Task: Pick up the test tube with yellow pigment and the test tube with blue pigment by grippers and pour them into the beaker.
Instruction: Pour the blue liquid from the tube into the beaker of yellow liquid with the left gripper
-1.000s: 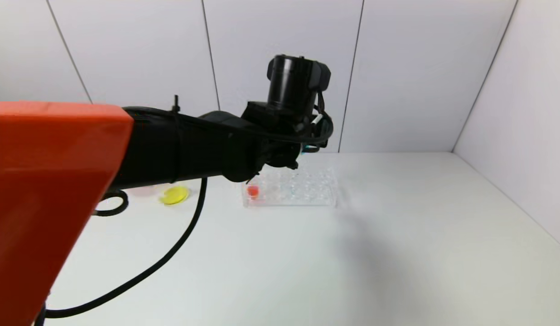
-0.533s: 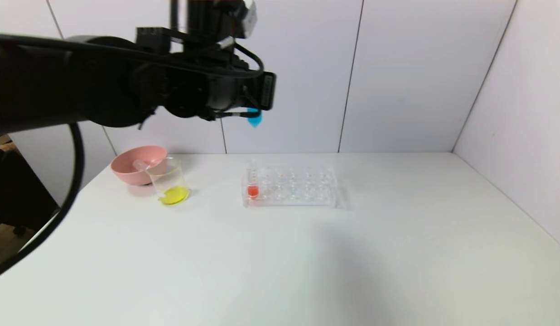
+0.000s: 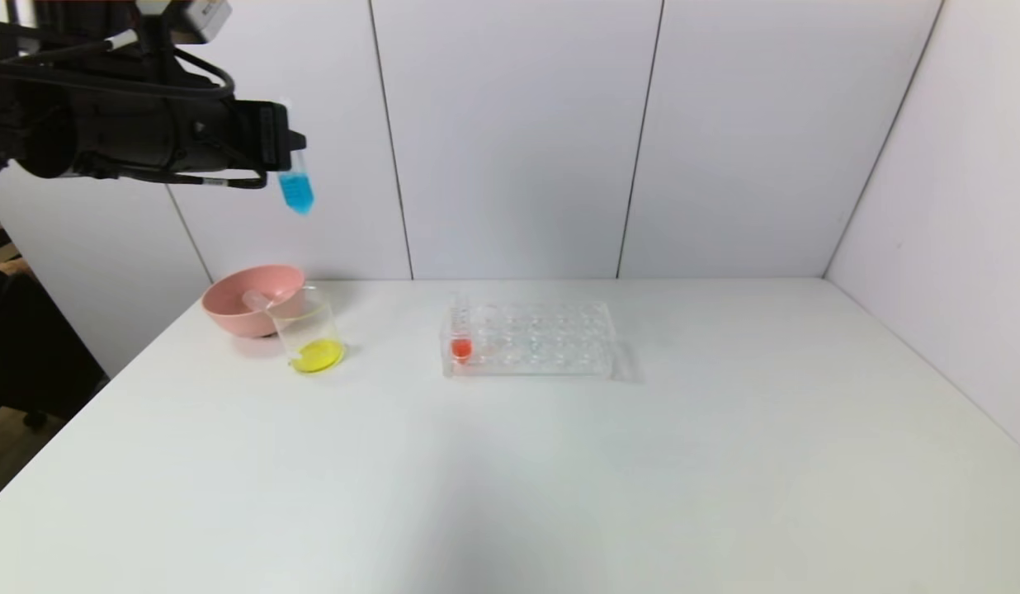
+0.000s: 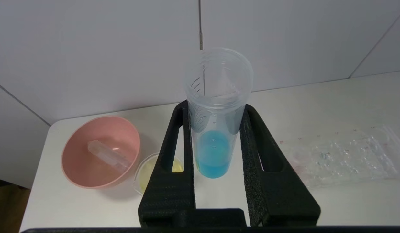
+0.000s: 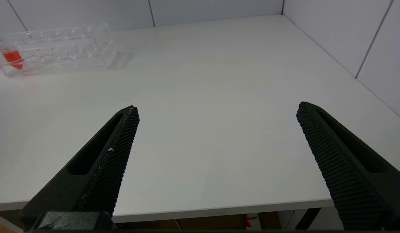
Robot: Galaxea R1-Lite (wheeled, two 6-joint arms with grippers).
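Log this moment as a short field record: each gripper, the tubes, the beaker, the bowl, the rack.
left gripper: shut on blue tube, raised above the bowl and beaker
right gripper: open, empty, low over the table's near edge
beaker: yellow liquid at the bottom
pink bowl: behind the beaker, holds an emptied tube
rack: one red-tipped tube at its left end

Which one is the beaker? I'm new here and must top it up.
Start at the white table and find the pink bowl at its far left. The beaker stands right beside it: small, clear, yellow liquid in its bottom, unlike the opaque bowl.
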